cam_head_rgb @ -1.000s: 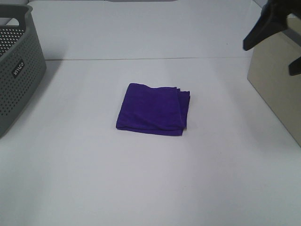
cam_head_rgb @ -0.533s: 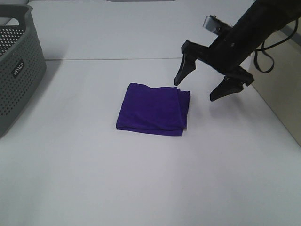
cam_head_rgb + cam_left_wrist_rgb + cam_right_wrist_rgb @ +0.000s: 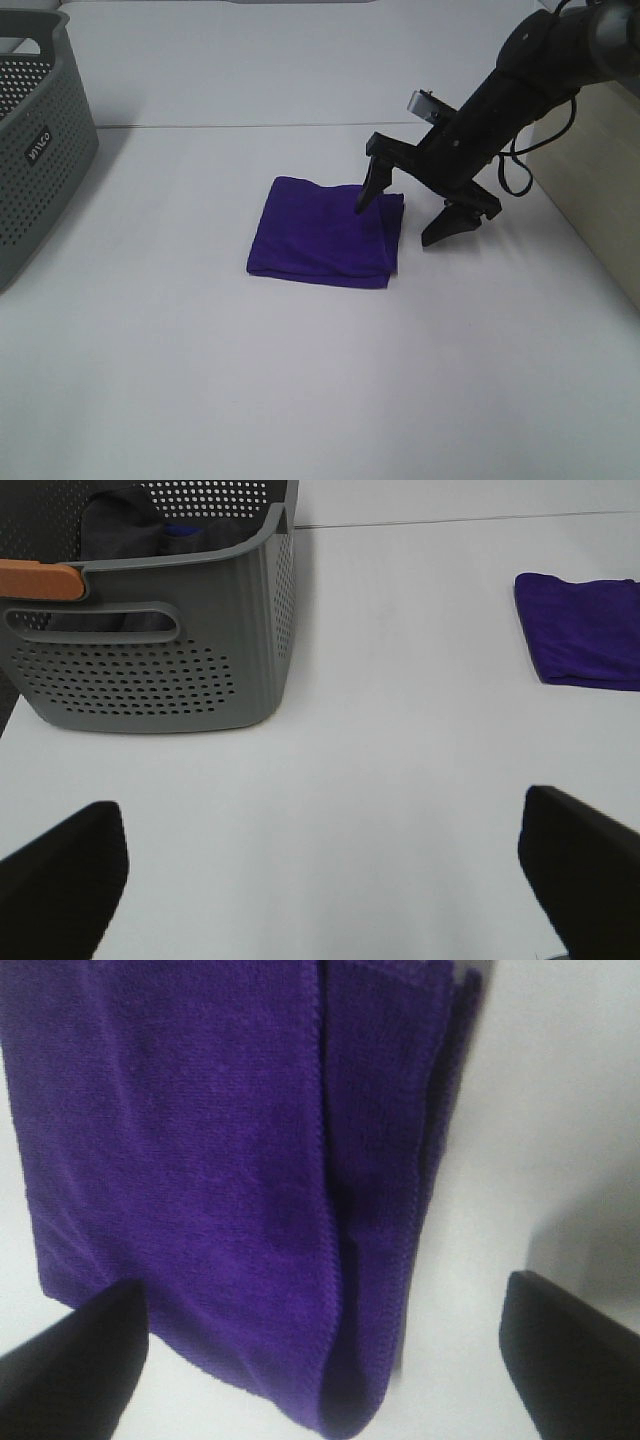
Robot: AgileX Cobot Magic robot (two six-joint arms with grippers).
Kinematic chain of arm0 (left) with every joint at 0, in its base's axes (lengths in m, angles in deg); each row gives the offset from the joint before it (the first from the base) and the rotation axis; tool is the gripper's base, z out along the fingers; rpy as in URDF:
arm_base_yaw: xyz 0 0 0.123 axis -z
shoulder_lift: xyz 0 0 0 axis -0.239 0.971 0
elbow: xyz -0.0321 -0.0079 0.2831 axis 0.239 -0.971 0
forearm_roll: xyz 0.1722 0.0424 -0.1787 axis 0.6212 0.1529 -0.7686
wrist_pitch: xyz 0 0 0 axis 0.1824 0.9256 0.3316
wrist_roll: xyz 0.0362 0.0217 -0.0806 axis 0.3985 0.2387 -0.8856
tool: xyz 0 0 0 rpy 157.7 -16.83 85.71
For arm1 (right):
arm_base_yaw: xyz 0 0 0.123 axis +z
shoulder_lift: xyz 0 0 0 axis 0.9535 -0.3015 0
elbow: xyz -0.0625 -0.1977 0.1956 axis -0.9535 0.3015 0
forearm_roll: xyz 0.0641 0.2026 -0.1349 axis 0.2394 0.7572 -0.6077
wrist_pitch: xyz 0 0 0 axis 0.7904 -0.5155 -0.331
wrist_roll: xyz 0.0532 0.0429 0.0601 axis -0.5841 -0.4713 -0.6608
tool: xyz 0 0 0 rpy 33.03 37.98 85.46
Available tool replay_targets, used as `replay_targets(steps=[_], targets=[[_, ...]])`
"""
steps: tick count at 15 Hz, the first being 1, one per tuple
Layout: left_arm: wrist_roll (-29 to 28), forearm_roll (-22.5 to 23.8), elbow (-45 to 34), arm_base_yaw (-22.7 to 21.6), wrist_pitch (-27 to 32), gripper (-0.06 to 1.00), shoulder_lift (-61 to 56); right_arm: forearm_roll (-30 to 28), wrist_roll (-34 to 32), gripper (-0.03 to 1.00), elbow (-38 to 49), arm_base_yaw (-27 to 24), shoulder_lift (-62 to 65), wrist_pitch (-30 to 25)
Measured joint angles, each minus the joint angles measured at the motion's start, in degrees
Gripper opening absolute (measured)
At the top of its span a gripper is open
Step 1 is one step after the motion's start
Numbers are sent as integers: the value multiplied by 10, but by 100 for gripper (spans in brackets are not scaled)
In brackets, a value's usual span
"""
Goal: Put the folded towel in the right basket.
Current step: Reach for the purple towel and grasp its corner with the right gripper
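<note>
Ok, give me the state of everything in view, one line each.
Purple towel: folded, flat on the table, not gripped.
Right hand: open, low astride the towel's layered edge, one finger over the cloth, the other past it.
Left hand: open, empty, above the table.
Grey basket: upright, dark cloth inside.
Beige container: upright at the right, inside hidden.

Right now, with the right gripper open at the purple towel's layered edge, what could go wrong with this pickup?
1. The right gripper straddles the layered edge of the purple towel; closing might catch only the top layers, so the fold opens on lifting.
2. Pressing down could bunch the towel instead of gripping it.
</note>
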Motion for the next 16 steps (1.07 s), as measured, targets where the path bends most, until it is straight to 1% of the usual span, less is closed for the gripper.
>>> replay_targets(steps=[5, 7, 10, 11, 12, 13, 15, 16], targets=[[0, 0, 0, 0, 0, 99, 0, 16, 1, 91, -2, 1, -21, 0], [0, 0, 0, 0, 0, 99, 0, 26, 2, 90, -7, 5, -28, -1], [0, 0, 0, 0, 0, 99, 0, 44, 2, 83, -13, 41, -44, 15], [0, 0, 0, 0, 0, 99, 0, 49, 2, 78, -15, 60, -50, 28], [0, 0, 0, 0, 0, 99, 0, 51, 2, 69, -15, 77, -54, 49], [0, 0, 0, 0, 0, 99, 0, 52, 2, 54, -15, 93, -57, 72], [0, 0, 0, 0, 0, 99, 0, 52, 2, 13, -14, 120, -65, 116], [0, 0, 0, 0, 0, 99, 0, 54, 2, 5, -14, 131, -66, 128]])
